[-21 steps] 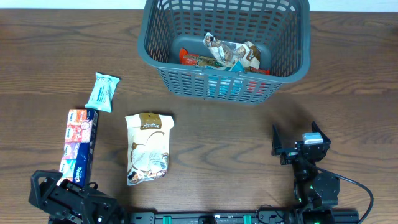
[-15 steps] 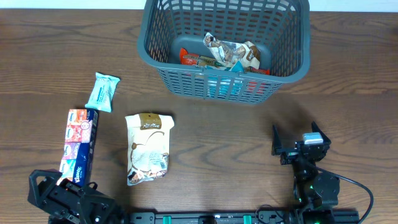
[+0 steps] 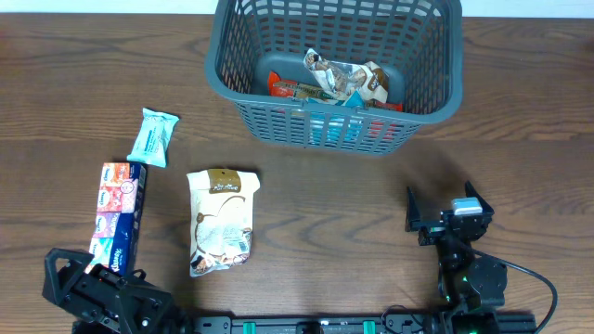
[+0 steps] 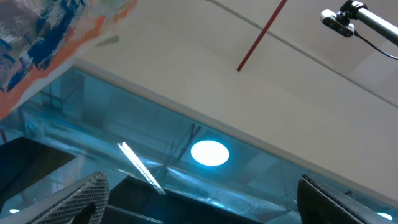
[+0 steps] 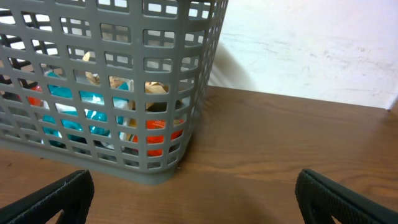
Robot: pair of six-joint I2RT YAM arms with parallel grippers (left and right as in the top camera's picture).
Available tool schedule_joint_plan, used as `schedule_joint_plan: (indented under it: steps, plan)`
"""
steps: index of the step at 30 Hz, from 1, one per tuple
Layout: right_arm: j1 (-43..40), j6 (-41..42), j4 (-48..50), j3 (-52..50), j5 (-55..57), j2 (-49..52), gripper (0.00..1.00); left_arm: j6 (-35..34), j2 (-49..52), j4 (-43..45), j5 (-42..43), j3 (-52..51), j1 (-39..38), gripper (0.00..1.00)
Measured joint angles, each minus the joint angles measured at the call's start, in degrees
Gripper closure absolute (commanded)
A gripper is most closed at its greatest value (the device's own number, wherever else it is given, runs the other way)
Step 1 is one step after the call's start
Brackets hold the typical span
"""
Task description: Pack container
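While arms crouch | left gripper [image 4: 199, 194] spread, upturned | right gripper [image 5: 194, 194] spread, facing container [image 3: 211, 72]

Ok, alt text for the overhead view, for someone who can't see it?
A dark grey basket at the far side of the table holds several snack packets. Three more lie outside it: a teal packet, a multicoloured pack and a white-and-gold bag. The left gripper and right gripper sit open at the near edge.

Dark grey slotted container [image 3: 436, 83], upright at table's far edge, snack packets inside
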Motion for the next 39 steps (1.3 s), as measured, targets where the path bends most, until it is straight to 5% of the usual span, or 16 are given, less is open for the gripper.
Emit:
schedule_joint_plan:
  steps: [39]
  plan:
    - [0.0, 0.0, 0.0, 0.0, 0.0, 0.0, 0.01, -1.2, 0.0, 0.1, 1.6, 0.0, 0.0, 0.05]
